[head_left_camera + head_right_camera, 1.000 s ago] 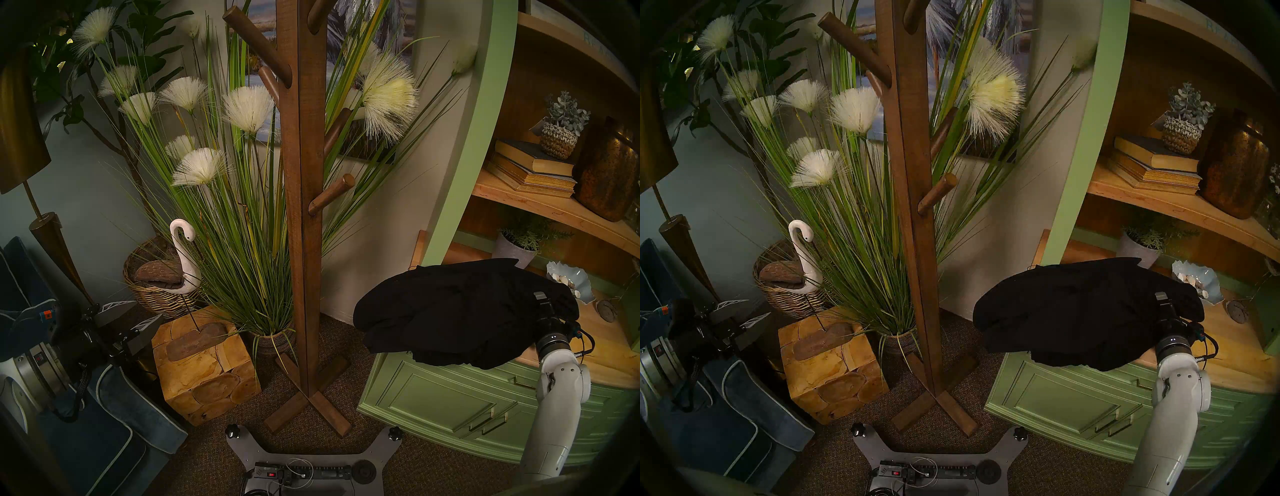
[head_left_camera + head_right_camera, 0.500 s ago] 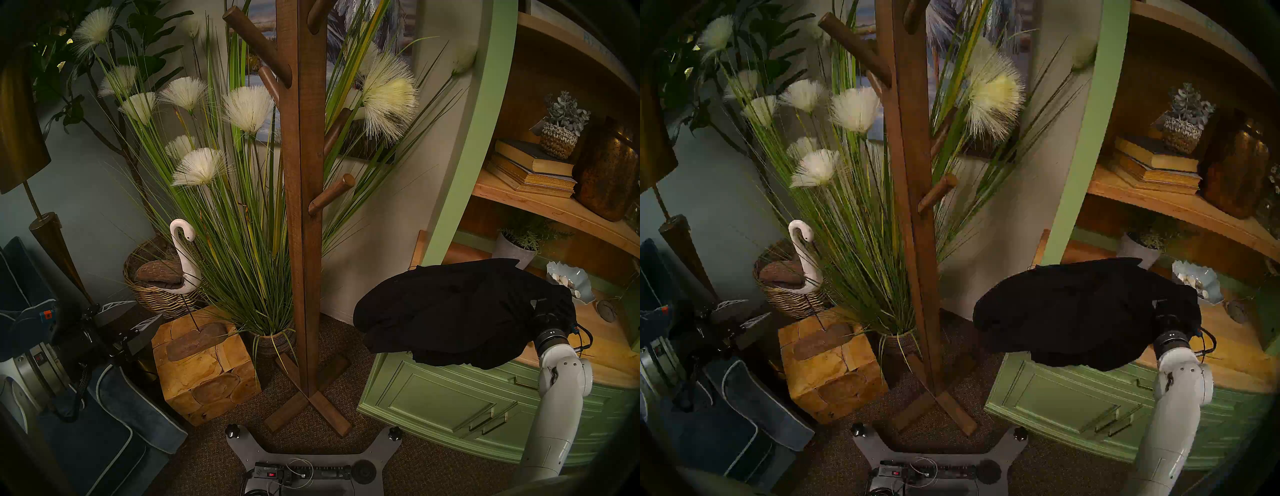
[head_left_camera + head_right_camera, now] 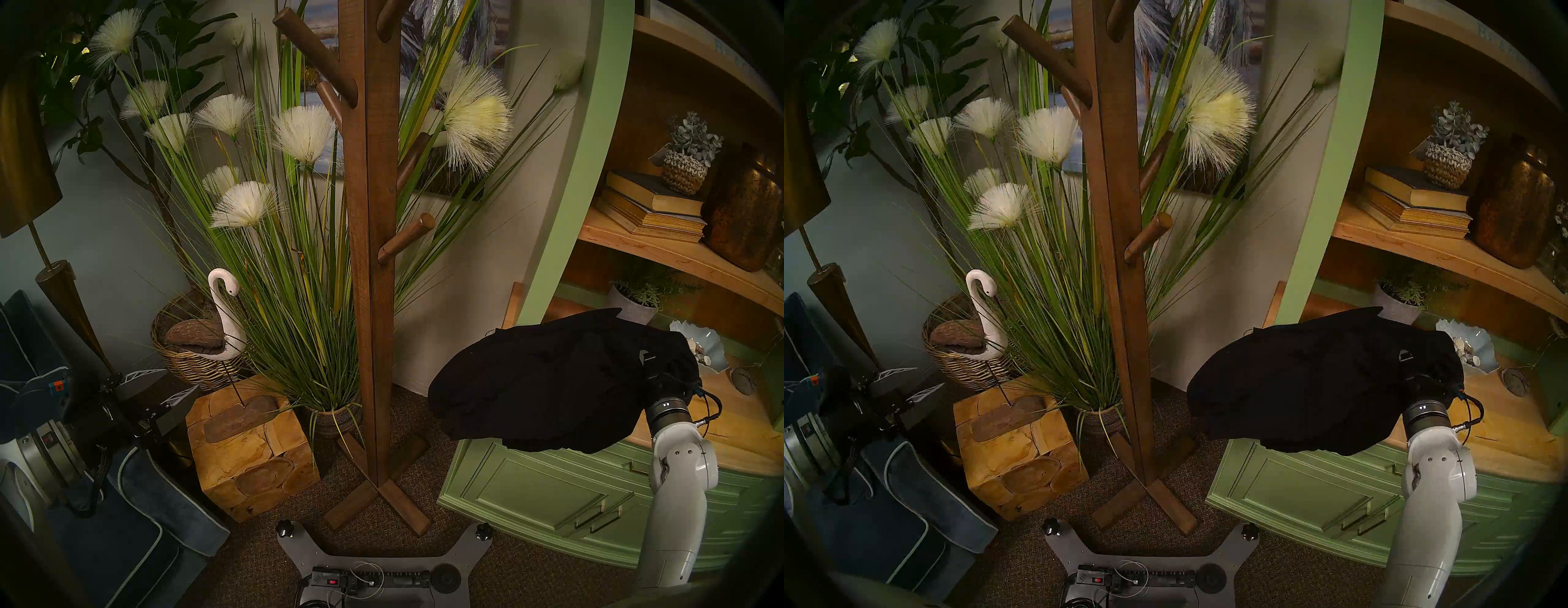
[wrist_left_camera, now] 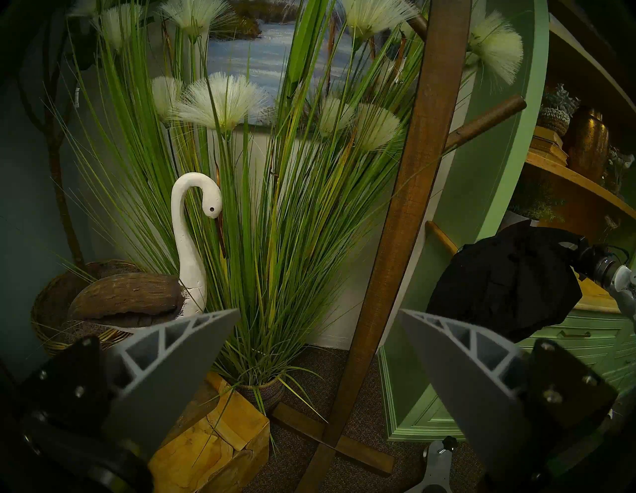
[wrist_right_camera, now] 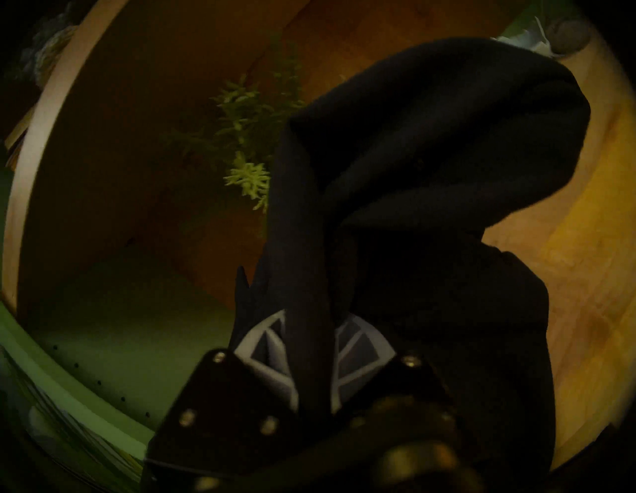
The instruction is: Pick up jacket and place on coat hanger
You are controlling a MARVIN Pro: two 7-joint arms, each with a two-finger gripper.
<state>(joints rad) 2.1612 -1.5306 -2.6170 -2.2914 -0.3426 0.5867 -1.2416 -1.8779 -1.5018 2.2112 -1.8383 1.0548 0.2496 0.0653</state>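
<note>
Since 1 second ago the limp black fabric jacket point(image 3: 547, 382) has risen slightly off the wooden worktop point(image 3: 734, 424), right gripper point(image 5: 311, 347) fingers pinching a fold. Left gripper point(image 4: 318, 330) fingers spread, idle. Hanging on the tall brown wooden coat stand point(image 3: 369, 237) remains.

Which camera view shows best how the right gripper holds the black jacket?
The right wrist view: both fingers of the right gripper are closed on a fold of the jacket. In the head views the jacket covers nearly all of that gripper. The left wrist view shows only the distant bundle.
</note>
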